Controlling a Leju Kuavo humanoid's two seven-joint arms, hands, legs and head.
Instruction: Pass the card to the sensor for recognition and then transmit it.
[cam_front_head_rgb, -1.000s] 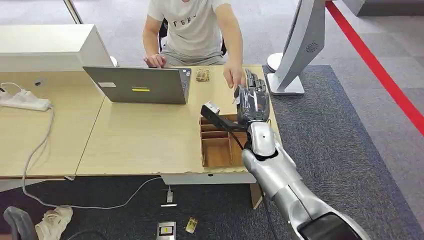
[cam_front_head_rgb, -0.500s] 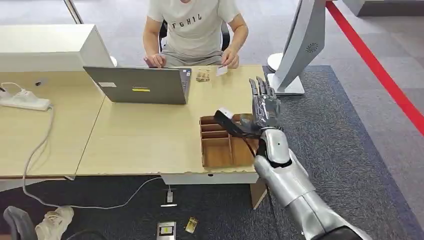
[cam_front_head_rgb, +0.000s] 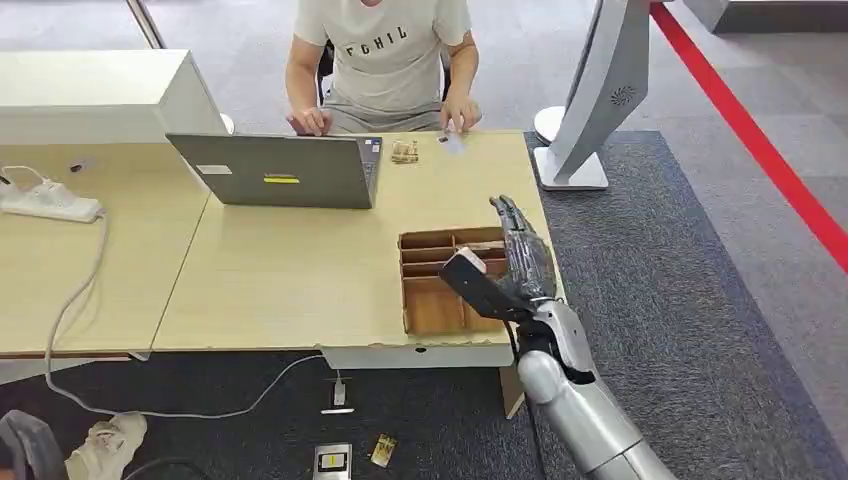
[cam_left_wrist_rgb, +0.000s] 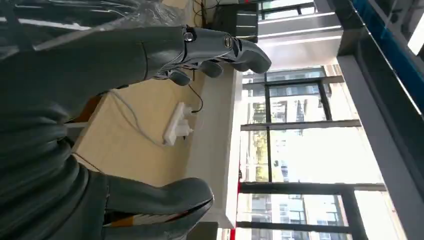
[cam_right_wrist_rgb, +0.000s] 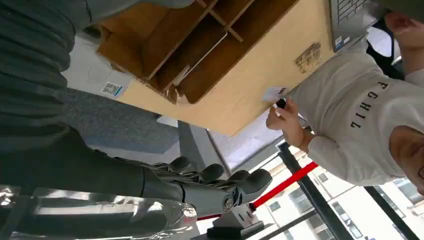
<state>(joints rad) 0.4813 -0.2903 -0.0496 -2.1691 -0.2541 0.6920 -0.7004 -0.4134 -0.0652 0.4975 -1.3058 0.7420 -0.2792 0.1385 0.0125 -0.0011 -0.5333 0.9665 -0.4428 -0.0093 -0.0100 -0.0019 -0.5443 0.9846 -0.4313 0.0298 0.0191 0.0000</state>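
The robot's right hand (cam_front_head_rgb: 522, 262) hung above the partitioned cardboard box (cam_front_head_rgb: 436, 290) at the near corner of the wooden table (cam_front_head_rgb: 280, 270), its fingers (cam_front_head_rgb: 512, 222) extended, close together and holding nothing, thumb jutting out to the side. The card (cam_front_head_rgb: 453, 143) lay flat on the tabletop well beyond those fingertips, at the far edge, under the fingers of a seated person's hand (cam_front_head_rgb: 461, 109). An open laptop (cam_front_head_rgb: 275, 170) stood farther off to the side. The left hand (cam_left_wrist_rgb: 150, 120) also held nothing, its fingers (cam_left_wrist_rgb: 220, 50) outstretched and well apart from the thumb, with a white power strip (cam_left_wrist_rgb: 177, 127) beyond them.
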